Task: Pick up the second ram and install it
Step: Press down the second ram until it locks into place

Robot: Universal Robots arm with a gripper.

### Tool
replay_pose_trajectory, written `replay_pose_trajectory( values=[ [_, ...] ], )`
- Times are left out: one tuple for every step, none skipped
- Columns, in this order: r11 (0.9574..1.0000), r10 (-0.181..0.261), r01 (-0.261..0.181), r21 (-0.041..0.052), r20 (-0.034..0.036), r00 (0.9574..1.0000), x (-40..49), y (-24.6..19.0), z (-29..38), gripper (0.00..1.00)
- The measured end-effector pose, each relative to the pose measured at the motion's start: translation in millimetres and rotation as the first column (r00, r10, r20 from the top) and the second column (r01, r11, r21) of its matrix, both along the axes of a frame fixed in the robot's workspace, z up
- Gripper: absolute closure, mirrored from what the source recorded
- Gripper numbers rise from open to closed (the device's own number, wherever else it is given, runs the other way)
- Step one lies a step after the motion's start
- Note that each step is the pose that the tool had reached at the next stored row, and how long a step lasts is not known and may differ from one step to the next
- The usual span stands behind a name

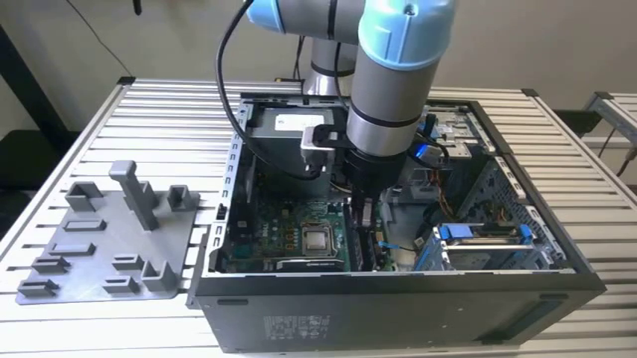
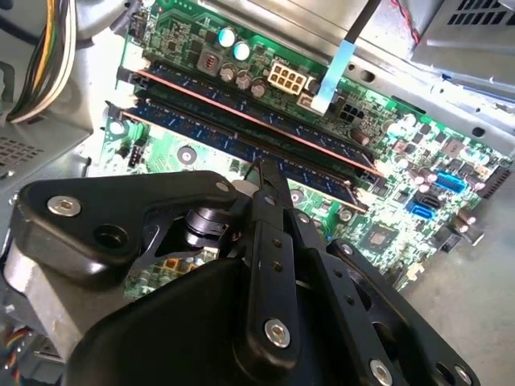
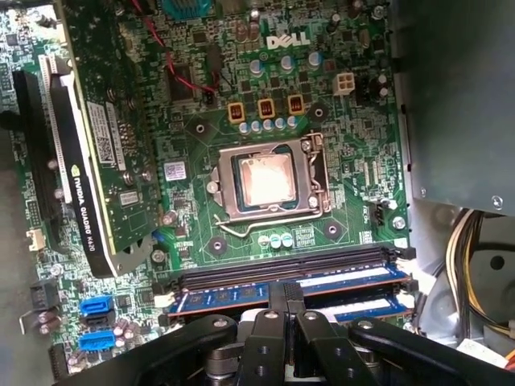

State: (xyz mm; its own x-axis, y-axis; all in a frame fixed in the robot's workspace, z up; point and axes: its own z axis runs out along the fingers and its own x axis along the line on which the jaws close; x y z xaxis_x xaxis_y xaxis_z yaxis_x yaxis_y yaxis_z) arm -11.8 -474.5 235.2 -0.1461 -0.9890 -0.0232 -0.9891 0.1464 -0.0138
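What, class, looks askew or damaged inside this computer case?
Nothing stands out. The gripper sits over the RAM slots, the processor lies square in its socket, and the graphics card stands upright.

My arm [image 1: 393, 82] is grey with light blue caps. My pincer [image 3: 286, 310] is black. The board [image 3: 354, 185] is green with a shiny silver chip [image 3: 264, 178]. The tray [image 1: 104, 239] is grey, on a table [image 1: 179, 112] with pale stripes.

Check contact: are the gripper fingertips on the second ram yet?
Touching. In the second wrist view the gripper fingertips meet the top edge of the second ram, which stands in the slots, with no gap visible.
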Motion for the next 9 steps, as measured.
replay_pose_trajectory(
  values=[
    [1.0, 0.007, -0.007, -0.0001, 0.0, 1.0, 0.0, -0.2, -0.4, 0.89],
    [0.9999, 0.016, -0.016, -0.0002, -0.0001, 0.9999, 0.0, -0.4, -0.7, 0.89],
    [0.9997, 0.025, -0.025, -0.0003, -0.0001, 0.9997, 0.0, -0.4, -0.8, 0.89],
    [0.9995, 0.032, -0.032, -0.0005, -0.0001, 0.9995, 0.0, -0.4, -0.8, 0.89],
    [0.9995, 0.033, -0.033, -0.0005, -0.0001, 0.9995, 0.0, -0.4, -0.8, 0.89],
    [0.9994, 0.034, -0.034, -0.0004, -0.0002, 0.9994, 0.0, -0.4, -0.9, 0.89],
    [0.9994, 0.035, -0.035, -0.0003, -0.0001, 0.9994, 0.0, -0.4, -0.9, 0.89],
    [0.9994, 0.036, -0.036, -0.0002, -0.0001, 0.9994, 0.0, -0.4, -1.0, 0.89],
    [0.9994, 0.036, -0.036, 0.0, 0.0, 0.9994, 0.0, -0.4, -1.4, 0.89]
  ],
)
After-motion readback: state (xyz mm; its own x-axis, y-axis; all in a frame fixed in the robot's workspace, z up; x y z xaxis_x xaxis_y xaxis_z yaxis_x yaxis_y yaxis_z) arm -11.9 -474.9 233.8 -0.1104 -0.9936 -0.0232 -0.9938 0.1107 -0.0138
